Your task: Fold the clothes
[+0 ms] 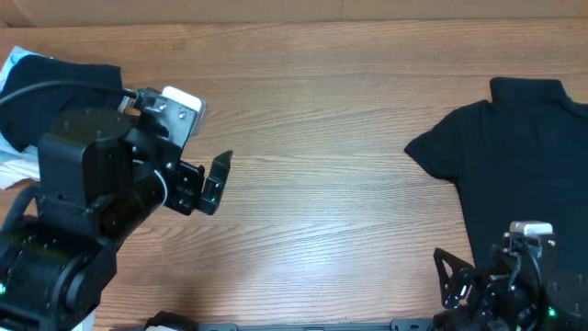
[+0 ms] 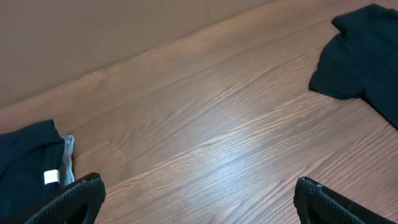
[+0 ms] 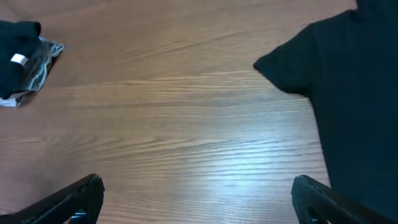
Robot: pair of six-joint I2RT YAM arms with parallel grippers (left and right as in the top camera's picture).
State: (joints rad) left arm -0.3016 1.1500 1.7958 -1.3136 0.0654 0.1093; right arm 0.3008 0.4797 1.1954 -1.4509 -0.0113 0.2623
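The black shirt [image 1: 524, 156] you had to fold lay flat on the right side of the table [image 1: 322, 110], close to your right arm; it had no fold in it, so I think that one was not yet done. One short sleeve stuck out to the left and the neck pointed to the far edge; part of the shirt ran off the picture; it looked soft and smooth. A second black bundle [image 1: 64, 83] sat at the far left, by your left arm; it was small and bunched, with a little white tag [image 3: 18, 59] showing and some pale cloth [image 3: 45, 62] beside it; it may have been folded, but I could not tell for sure. Your left tool [image 1: 213, 182] hung over bare wood, well apart from both, its two fingers spread wide and holding nothing; your right tool [image 3: 196, 183] was spread wide too, empty, close by the flat shirt.
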